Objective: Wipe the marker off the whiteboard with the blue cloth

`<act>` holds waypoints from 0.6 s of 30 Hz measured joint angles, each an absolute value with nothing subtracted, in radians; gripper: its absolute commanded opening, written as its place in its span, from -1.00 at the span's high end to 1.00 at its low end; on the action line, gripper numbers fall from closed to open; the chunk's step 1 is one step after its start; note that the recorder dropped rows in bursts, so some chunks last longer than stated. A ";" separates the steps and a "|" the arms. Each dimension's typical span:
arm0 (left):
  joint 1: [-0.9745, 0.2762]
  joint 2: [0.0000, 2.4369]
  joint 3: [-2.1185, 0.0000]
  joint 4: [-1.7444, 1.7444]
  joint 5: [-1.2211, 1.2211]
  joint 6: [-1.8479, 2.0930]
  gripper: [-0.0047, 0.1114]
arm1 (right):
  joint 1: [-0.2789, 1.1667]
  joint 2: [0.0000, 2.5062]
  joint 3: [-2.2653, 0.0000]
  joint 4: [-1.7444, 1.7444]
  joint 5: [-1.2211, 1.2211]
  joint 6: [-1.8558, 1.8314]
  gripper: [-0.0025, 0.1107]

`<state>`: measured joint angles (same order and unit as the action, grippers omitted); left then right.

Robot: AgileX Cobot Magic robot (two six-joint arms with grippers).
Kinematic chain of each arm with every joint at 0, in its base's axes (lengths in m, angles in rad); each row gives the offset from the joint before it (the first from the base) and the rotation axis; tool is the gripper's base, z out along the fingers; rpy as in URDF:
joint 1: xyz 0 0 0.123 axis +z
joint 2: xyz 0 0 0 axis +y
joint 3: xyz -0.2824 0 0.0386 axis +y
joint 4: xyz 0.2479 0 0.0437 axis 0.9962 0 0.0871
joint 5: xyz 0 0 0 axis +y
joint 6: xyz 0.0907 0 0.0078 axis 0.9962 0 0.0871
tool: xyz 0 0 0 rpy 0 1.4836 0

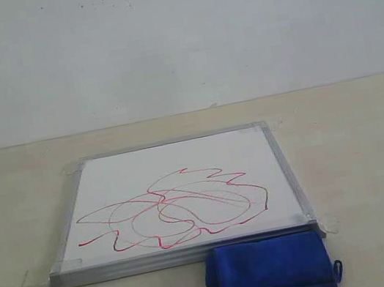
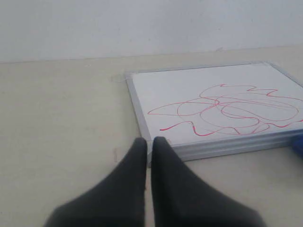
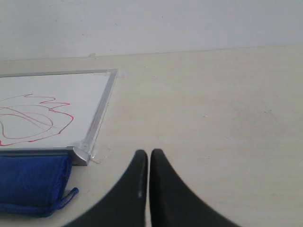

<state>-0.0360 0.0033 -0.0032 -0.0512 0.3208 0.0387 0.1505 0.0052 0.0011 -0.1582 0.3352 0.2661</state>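
Cloth long axis parallel whiteboard front edge.

The flat white whiteboard with a thin metal frame lies on the pale flat surface, the red looping marker scribble on its 6 o'clock half, and the plush blue microfibre cloth lies at the board's 5 o'clock, against its near frame.
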 measured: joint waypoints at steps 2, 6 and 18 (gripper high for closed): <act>-0.036 0.003 -0.003 -0.051 0.321 0.039 0.85 | 0.151 0.005 0.001 -0.158 0.335 0.266 0.93; -0.036 0.003 -0.003 -0.051 0.321 0.039 0.85 | 0.151 0.005 0.001 -0.158 0.335 0.266 0.93; -0.036 0.003 -0.003 -0.051 0.321 0.039 0.85 | 0.151 0.005 0.001 -0.284 0.138 0.228 0.93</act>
<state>-0.0360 0.0033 -0.0032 -0.0512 0.3208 0.0387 0.1505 0.0052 0.0011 -0.2837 0.1381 0.2283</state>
